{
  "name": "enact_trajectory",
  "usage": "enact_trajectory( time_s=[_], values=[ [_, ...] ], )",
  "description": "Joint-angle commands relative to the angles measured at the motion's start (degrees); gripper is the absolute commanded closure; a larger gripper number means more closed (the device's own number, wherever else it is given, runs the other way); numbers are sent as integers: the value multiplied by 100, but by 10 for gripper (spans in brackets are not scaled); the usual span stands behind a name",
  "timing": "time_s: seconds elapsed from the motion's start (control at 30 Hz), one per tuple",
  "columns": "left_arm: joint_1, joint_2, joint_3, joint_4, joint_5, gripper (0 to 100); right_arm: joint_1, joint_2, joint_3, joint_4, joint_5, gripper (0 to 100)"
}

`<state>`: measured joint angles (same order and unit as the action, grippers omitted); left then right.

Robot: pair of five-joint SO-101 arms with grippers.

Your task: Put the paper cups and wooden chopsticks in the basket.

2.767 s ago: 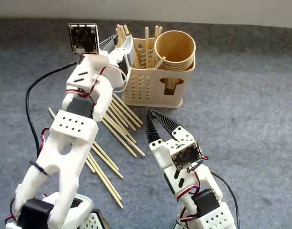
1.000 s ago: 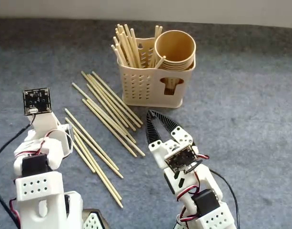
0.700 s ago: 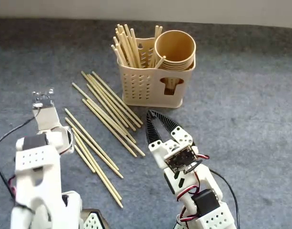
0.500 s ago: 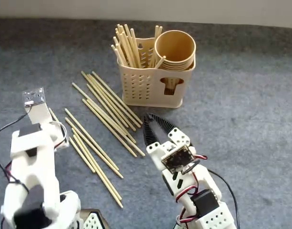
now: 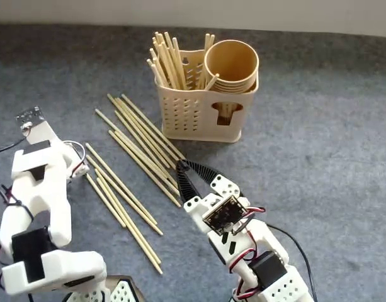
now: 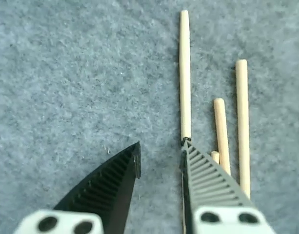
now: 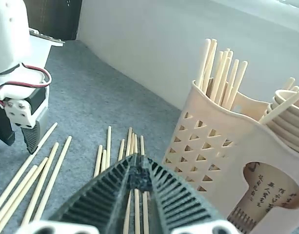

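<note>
A cream basket (image 5: 202,116) stands at the back, with stacked paper cups (image 5: 232,63) in one side and a bundle of wooden chopsticks (image 5: 166,56) in the other. Several loose chopsticks (image 5: 139,157) lie on the grey carpet in front of it. My left gripper (image 6: 160,152) hangs open just above the carpet, one fingertip (image 6: 186,146) over the end of a chopstick (image 6: 184,73). It also appears as the left gripper (image 7: 20,146) in the right wrist view. My right gripper (image 5: 180,165) is shut with nothing in it, well above the nearest loose chopsticks and pointing at the basket (image 7: 222,161).
Grey carpet (image 5: 325,163) covers the table, bare to the right of the basket. The left arm (image 5: 35,189) stands at the front left and the right arm's body (image 5: 243,245) at the front centre. A pale wall (image 7: 154,44) runs behind the basket.
The left arm drew back from the basket to the front left, by the far end of the leftmost loose chopstick. The right gripper shifted left, toward the loose chopsticks.
</note>
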<state>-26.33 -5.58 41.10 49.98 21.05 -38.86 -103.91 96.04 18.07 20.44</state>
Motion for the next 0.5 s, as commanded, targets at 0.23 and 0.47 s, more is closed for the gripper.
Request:
enact_trajectory(
  time_s=[0.23, 0.47],
  values=[
    [-48, 1156, -1033, -211, 211, 857, -66, -75, 585, 22, 70, 992],
    [-92, 1314, -1604, 738, 220, 857, -66, -75, 585, 22, 70, 992]
  ],
)
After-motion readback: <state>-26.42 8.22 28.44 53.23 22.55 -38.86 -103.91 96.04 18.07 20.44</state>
